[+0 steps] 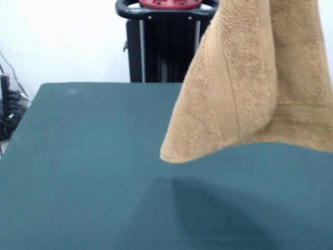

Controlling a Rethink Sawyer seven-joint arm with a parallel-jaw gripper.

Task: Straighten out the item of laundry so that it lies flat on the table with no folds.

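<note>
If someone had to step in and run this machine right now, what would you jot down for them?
Pincer: not in the picture, but shut on the towel.
Towel: hanging in the air at the right of the front view, running out past the top edge, draped in a fold, lower edge and corner above the table. Its shadow lies on the green cloth beneath. No part in view touches the table.
Done: the towel is lifted.
Left: probably lower it, spread it flat with no folds, then let go.
</note>
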